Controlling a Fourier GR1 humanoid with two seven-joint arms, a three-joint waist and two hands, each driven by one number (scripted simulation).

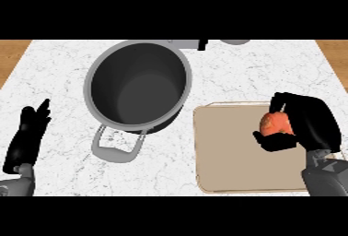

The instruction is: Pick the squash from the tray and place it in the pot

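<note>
While L hand (27,133) rests open, R hand (306,124) fingers curl round squash (275,123) over tray (231,156), pot (139,85) apart.

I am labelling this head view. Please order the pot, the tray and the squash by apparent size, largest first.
1. Pot and tray: they look alike in size, so I do not rank them.
2. Squash: clearly smallest, partly hidden by the right hand.
</note>
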